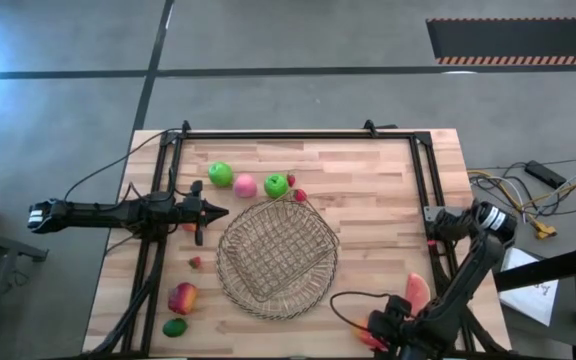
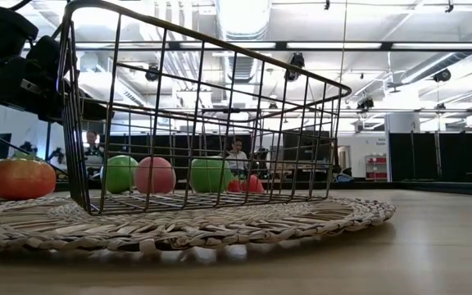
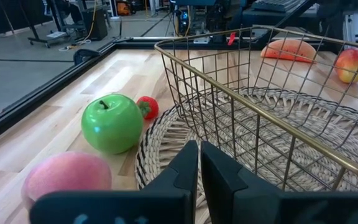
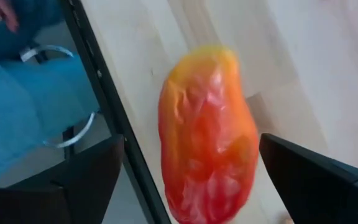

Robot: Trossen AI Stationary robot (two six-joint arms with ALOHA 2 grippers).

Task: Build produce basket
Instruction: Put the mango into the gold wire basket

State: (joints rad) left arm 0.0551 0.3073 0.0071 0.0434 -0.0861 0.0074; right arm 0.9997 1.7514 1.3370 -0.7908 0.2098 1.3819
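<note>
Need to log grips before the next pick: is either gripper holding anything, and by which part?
Nothing is held. The right gripper is open, fingers either side of the red-yellow mango without clamping it. The left gripper is shut on nothing beside the basket.

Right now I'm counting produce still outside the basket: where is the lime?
In the high view the lime lies at the table's near-left corner, just below the red-yellow apple and left of the round mat, outside the basket.
</note>
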